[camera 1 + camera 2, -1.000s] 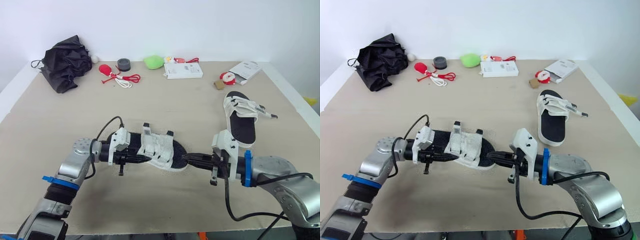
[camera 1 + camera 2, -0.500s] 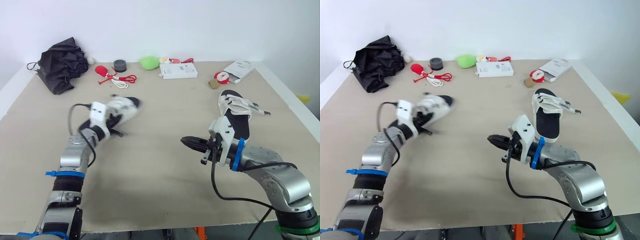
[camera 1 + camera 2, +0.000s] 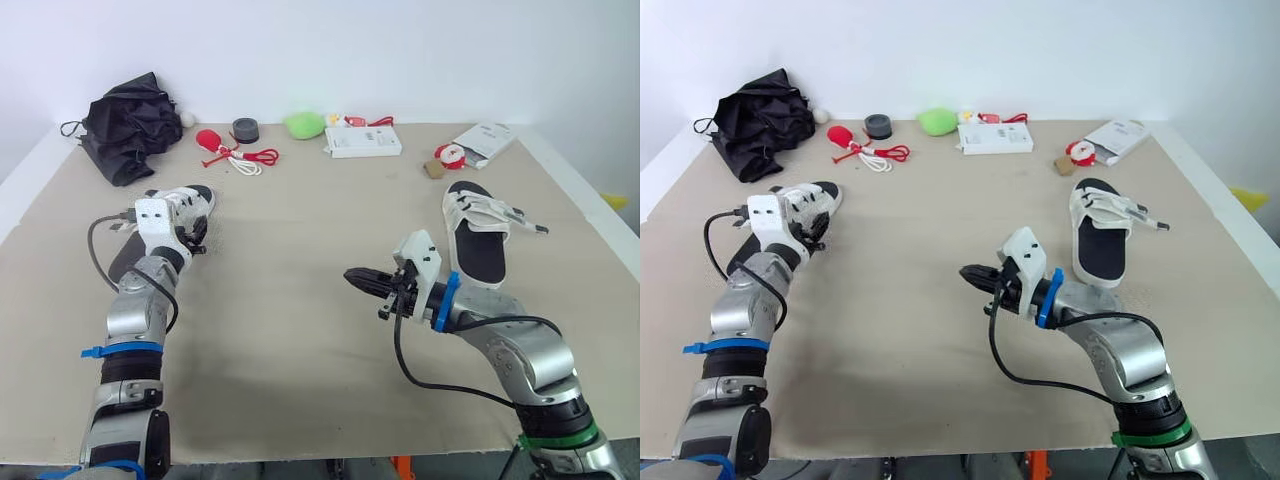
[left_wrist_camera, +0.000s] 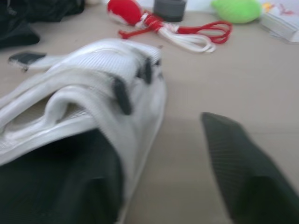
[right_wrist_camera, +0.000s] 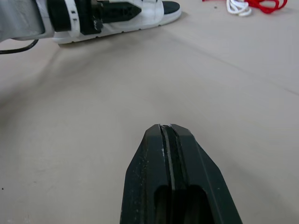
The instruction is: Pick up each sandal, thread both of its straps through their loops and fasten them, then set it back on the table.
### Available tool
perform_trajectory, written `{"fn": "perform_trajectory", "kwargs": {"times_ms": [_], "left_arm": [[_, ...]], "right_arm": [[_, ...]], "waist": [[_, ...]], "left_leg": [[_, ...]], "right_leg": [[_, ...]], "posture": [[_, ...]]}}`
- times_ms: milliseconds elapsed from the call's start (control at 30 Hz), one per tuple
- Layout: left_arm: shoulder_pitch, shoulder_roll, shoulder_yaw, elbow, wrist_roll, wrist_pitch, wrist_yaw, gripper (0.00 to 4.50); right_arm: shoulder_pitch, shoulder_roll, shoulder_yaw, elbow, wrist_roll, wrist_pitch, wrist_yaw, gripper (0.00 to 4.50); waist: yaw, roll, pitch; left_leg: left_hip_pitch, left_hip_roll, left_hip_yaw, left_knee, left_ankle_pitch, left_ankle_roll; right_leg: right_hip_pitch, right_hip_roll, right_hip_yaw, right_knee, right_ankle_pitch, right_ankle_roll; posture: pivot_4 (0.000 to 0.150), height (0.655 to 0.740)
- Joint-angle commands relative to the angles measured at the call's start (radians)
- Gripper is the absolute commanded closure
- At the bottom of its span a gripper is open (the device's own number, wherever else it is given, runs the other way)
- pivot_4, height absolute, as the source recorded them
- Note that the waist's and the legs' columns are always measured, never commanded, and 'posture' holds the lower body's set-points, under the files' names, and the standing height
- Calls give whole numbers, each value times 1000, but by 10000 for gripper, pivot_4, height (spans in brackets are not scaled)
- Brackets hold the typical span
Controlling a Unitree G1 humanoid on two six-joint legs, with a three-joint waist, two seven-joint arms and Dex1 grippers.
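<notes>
One white sandal with a black footbed [image 3: 186, 201] lies flat near the table's left edge. My left gripper [image 3: 189, 228] is at its side, open. In the left wrist view one black finger [image 4: 243, 182] stands well clear of the sandal's white straps [image 4: 93, 84]. The second sandal [image 3: 478, 236] rests at the right of the table, with a loose strap sticking out sideways. My right gripper [image 3: 356, 279] hovers over bare table in the middle, shut on nothing, its fingertips [image 5: 169, 129] pressed together.
Along the back edge lie a black bundle of fabric [image 3: 125, 125], a red toy with a red and white cord [image 3: 236, 153], a black roll [image 3: 246, 129], a green object [image 3: 306, 124], a white box [image 3: 364, 141] and packets [image 3: 490, 140].
My left arm carried the sandal from the table's middle to the left side, laid it down and opened. My right gripper came off the sandal's toe end and stayed shut.
</notes>
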Motion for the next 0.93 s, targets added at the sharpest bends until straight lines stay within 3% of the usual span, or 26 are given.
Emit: {"fn": "perform_trajectory", "kwargs": {"times_ms": [33,200,367,600,800,933], "left_arm": [[27,34,52,-169,-71,30,-27,3644],[118,71,112,-400,-218,180,-52,3644],[242,61,254,-678,-485,340,33,3644],[432,73,284,-885,-754,487,130,3644],[569,126,201,-961,-782,521,118,3644],[696,185,87,-941,-720,499,-48,3644]], "right_arm": [[-14,14,-4,2,11,-28,25,45000],[-29,42,14,59,4,-50,60,45000],[-63,75,29,139,12,-77,114,45000],[-67,79,55,179,4,-80,162,45000],[35,4,51,97,8,-76,207,45000],[167,-42,13,3,14,-55,166,45000]], "waist": [[-3,0,0],[-5,-1,0],[-8,-1,0],[-5,-1,0],[-2,-1,0],[-5,-1,0]], "left_leg": [[0,0,0,0,0,0],[0,1,0,0,0,-1],[0,2,2,0,1,-2],[0,2,0,0,1,-3],[0,2,1,0,1,-3],[1,2,3,-1,1,-3]], "right_leg": [[0,0,0,0,0,0],[-1,1,0,0,0,0],[-1,1,1,0,1,0],[0,1,1,0,2,0],[-1,1,1,0,1,-1],[-1,1,3,0,1,-2]], "posture": [[1500,7400],[1500,7400],[1500,7400],[1500,7400],[1500,7400],[1500,7400]]}}
